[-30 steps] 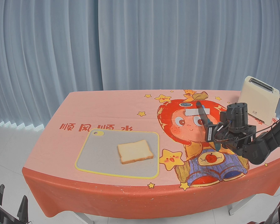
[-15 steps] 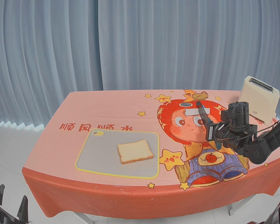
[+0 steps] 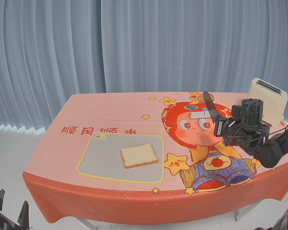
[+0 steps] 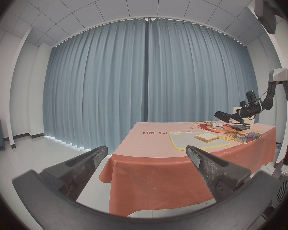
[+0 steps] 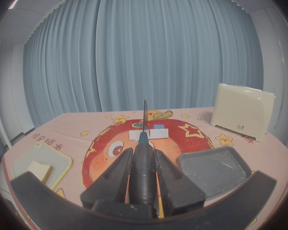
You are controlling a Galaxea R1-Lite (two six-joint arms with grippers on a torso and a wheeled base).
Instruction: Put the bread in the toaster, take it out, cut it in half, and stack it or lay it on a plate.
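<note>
Now — right fingers (image 5: 116, 173) clamp knife (image 5: 144, 144); left fingers (image 4: 76, 170) spread, empty; toaster (image 5: 241, 107) carries small label (image 5: 241, 127).

Gripping the knife (image 3: 210, 105) tight in the right gripper (image 3: 221, 129), blade tilted up and pointing away, above the cloth (image 3: 118, 112) and near the toaster (image 3: 267, 101) at the far right. Over on the board (image 3: 99, 163), well apart from all that: bread (image 3: 139, 155), flat, toward the right side. Down in the near left corner, the left gripper (image 3: 12, 197), fingers parted, above table level.
</note>
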